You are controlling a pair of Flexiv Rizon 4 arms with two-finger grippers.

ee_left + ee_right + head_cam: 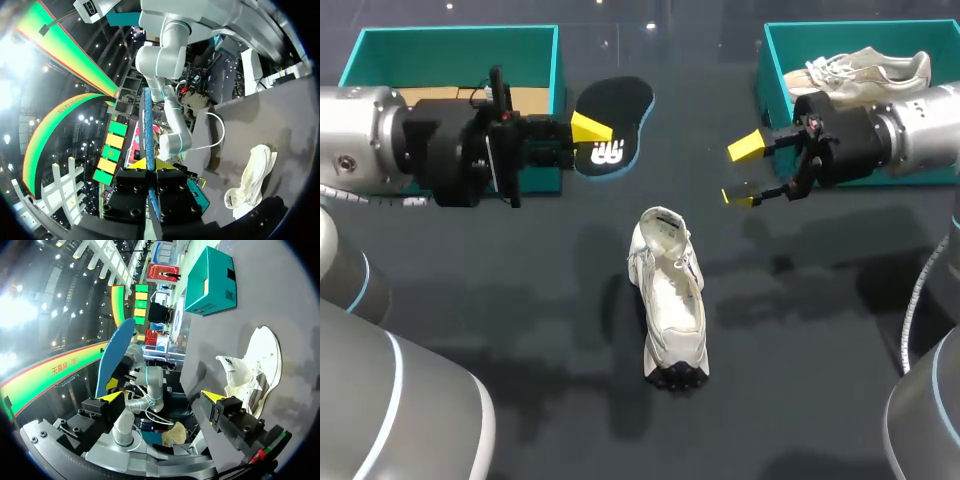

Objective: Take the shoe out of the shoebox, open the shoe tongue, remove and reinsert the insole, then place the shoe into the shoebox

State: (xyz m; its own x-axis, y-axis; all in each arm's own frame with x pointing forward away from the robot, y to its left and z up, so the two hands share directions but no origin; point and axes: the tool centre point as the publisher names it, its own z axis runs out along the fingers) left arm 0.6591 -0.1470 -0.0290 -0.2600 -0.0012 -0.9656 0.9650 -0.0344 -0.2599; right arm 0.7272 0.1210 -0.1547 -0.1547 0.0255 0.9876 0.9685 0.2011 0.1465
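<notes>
Head view: our left gripper clamps flat oval black insole, 11 o'clock of white shoe; right gripper spread wide.

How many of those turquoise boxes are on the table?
2. One teal box sits at the table's far left corner; the other is at the far right corner, with a pale shoe inside.

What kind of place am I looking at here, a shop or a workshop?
Likely a robot test or demonstration bench, not a shop: a dark table with two teal shoeboxes, a white shoe lying out in the middle, and the left tool gripping a black insole.
</notes>
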